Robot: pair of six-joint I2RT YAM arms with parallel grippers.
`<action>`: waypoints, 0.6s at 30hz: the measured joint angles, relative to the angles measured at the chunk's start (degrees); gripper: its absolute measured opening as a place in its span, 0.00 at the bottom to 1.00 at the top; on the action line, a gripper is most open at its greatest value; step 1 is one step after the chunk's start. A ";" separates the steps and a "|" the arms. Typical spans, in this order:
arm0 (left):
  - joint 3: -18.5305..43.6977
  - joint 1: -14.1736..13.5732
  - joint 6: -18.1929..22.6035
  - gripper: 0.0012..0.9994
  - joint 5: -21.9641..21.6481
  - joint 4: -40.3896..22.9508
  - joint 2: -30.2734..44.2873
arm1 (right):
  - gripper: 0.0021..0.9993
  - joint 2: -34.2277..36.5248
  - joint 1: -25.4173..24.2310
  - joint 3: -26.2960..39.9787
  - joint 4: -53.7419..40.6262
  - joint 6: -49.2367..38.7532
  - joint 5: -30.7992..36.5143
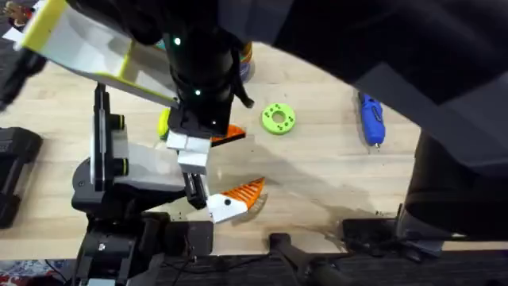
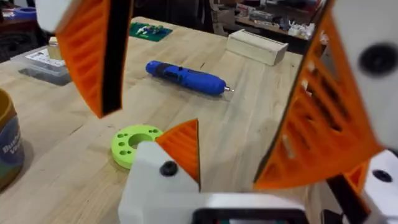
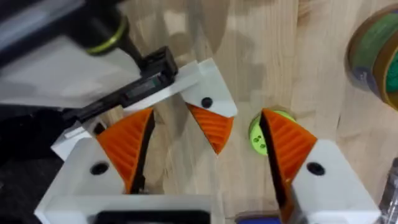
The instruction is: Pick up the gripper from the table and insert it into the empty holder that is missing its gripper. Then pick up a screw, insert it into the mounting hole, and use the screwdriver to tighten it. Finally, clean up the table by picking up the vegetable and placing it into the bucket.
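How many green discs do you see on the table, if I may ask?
1: the disc lies left of the screwdriver, in the overhead view. Another could be hidden under the arms.

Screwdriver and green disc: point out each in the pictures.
screwdriver (image 2: 185, 76), left wrist view, middle of the blue body.
green disc (image 1: 278, 118), overhead view, on its flat ring.
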 joint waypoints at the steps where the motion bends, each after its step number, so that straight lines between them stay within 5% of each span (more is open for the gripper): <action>1: 0.00 0.00 0.01 0.99 0.00 0.00 0.00 | 1.00 -0.06 0.03 0.71 -0.42 0.00 -0.10; 18: 0.00 0.00 0.01 0.99 0.00 0.00 0.00 | 1.00 -12.80 -1.38 2.81 -2.45 0.02 -0.91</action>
